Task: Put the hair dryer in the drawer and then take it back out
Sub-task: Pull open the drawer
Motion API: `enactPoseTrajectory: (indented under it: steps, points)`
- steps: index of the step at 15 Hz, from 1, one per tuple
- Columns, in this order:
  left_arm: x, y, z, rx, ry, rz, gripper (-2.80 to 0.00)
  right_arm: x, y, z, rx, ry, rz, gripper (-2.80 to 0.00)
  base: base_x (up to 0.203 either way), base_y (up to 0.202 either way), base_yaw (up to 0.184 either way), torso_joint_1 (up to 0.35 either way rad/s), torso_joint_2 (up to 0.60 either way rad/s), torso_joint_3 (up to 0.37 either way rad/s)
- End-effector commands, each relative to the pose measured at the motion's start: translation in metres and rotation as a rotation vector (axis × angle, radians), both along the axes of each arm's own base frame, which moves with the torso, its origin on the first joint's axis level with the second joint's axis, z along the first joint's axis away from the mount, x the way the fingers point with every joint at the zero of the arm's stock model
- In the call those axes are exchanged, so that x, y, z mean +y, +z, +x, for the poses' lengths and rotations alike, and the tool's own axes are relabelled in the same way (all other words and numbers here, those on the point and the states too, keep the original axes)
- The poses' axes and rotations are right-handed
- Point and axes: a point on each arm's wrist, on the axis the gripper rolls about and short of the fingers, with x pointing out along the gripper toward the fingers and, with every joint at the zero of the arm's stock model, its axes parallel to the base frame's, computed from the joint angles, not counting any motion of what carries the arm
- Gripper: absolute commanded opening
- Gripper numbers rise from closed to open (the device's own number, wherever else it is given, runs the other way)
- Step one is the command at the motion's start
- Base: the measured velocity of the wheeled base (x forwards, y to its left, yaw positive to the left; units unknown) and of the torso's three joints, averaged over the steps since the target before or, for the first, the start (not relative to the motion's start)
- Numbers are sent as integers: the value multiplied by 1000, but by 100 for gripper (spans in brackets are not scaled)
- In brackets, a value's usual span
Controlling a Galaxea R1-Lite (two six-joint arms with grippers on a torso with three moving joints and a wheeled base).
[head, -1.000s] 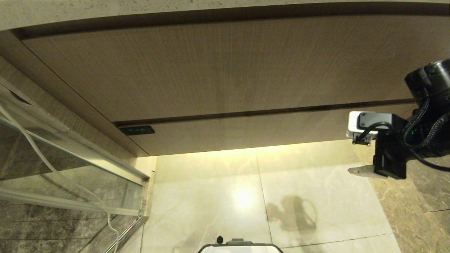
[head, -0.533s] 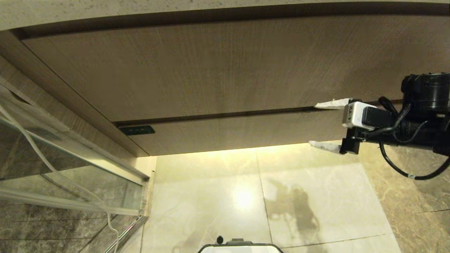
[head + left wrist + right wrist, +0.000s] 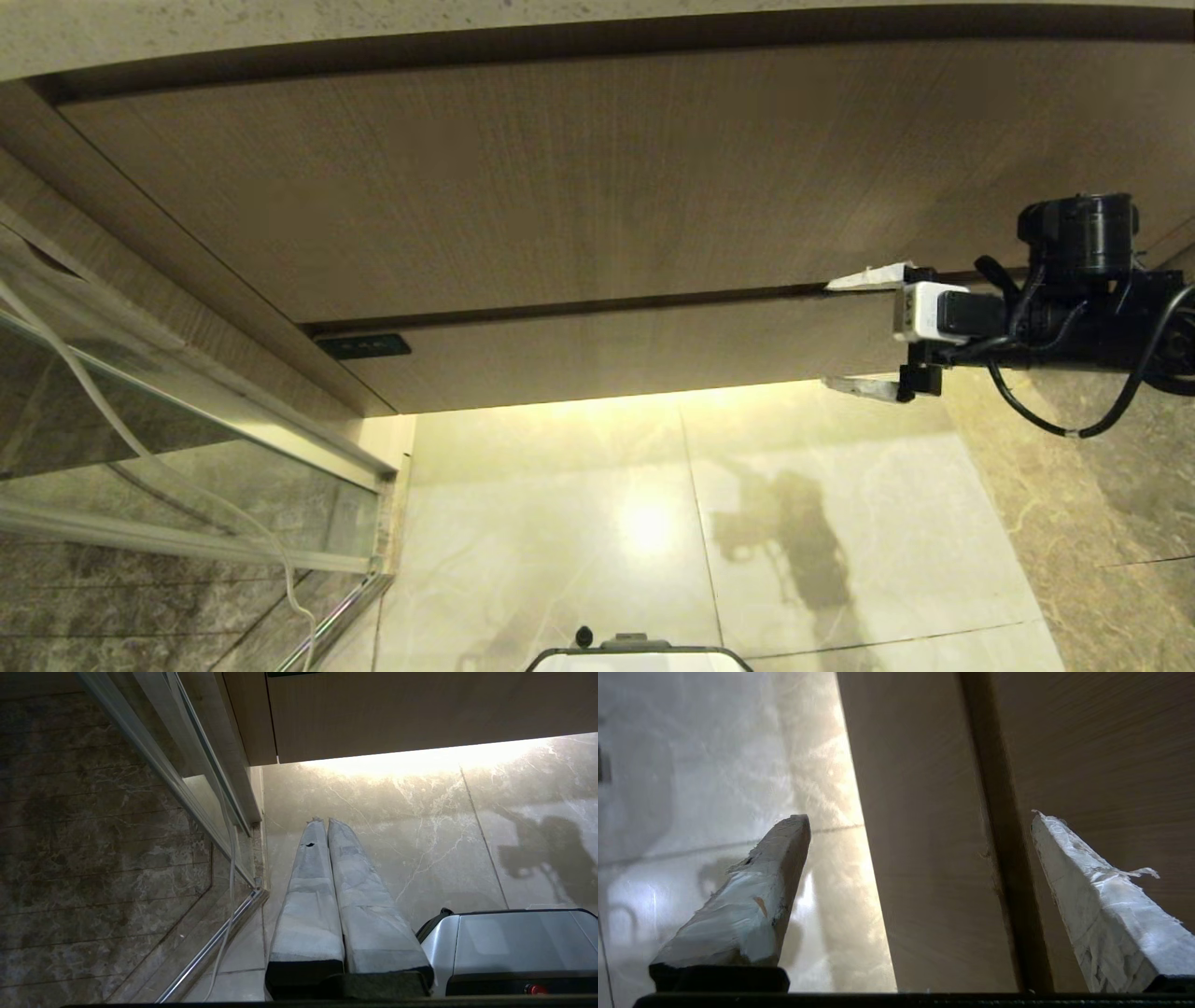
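Pale marble floor (image 3: pixel 560 523) is seen below the shut drawer (image 3: pixel 607 359), whose front is straddled by the wide-open right claw (image 3: pixel 864 331), while the left claw (image 3: pixel 327 826) is kept closed.

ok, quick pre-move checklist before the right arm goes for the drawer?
1. Right gripper jaws open: ok, spread wide.
2. Jaws on the drawer: ok, one finger above its front, one below.
3. Grip on the front: not ok, jaws not closed.
4. Drawer open: not ok, flush under the upper panel.
5. Hair dryer located: cannot tell, in no view.
6. Left gripper out of the way: ok, shut, low over the floor.
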Motion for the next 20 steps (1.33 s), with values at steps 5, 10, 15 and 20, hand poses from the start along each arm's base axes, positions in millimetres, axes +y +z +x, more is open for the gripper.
enactPoseTrajectory:
  steps: [5,10,15,20]
  points:
    - [0,0,0,0,0,0,-280,-2,-5,26,11,9,-133,0,0,0,0,0,0,0]
    - [0,0,0,0,0,0,-280,-4,-8,32,152,-70,-266,0,0,0,0,0,0,0]
    - [0,0,0,2,0,0,-280,-2,-5,34,152,-72,-258,0,0,0,0,0,0,0]
    - [0,0,0,0,0,0,-280,-4,0,39,155,-152,-262,0,0,0,0,0,0,0]
